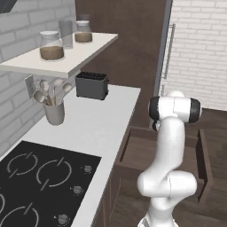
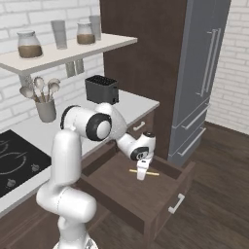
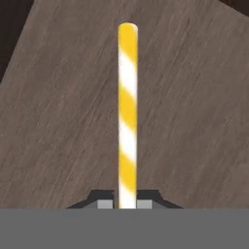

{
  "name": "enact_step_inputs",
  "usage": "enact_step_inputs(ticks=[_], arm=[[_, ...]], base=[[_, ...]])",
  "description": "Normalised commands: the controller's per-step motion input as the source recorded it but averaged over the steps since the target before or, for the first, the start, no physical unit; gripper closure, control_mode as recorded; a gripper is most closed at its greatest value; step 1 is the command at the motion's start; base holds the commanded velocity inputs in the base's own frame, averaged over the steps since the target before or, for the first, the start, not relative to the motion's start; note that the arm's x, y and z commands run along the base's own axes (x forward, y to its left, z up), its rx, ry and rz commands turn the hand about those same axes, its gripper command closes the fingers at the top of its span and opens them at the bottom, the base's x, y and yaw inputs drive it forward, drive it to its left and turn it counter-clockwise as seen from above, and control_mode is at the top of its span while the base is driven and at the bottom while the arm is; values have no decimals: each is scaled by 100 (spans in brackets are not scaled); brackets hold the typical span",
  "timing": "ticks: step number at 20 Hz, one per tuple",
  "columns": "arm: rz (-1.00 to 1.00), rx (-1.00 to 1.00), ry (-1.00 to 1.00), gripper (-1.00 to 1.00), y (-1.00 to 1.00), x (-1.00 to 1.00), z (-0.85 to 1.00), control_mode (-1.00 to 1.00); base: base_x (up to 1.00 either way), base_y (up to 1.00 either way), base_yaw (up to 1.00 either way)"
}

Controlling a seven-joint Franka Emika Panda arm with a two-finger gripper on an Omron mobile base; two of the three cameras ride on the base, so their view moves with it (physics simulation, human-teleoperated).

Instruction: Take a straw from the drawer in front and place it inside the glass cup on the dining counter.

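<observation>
The straw (yellow with white spiral stripes) lies flat on the floor of the open dark-brown drawer, near its middle

The straw was striped yellow and white on the dark-brown wood of the drawer. The toaster was black, the worktop white, the crock apparently grey.

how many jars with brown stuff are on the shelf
2: one jar near the shelf's front left end, a second jar further back toward the dark wall. Nothing suggests more are hidden.
</observation>
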Motion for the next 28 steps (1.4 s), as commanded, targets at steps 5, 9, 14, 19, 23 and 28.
enact_step_inputs(ticks=[5,9,14,19,23,28], arm=[[4,-5,-2,100,19,-38,100,-100],[21,-14,-8,100,30,-74,100,-100],[53,-14,-9,100,15,-78,72,-100],[77,-9,-2,100,1,-51,40,-100],[86,-6,0,100,4,-36,29,-100],[89,-3,2,100,0,-3,21,-100]], base=[[0,0,0],[0,0,0],[0,0,0],[0,0,0],[0,0,0],[0,0,0]])
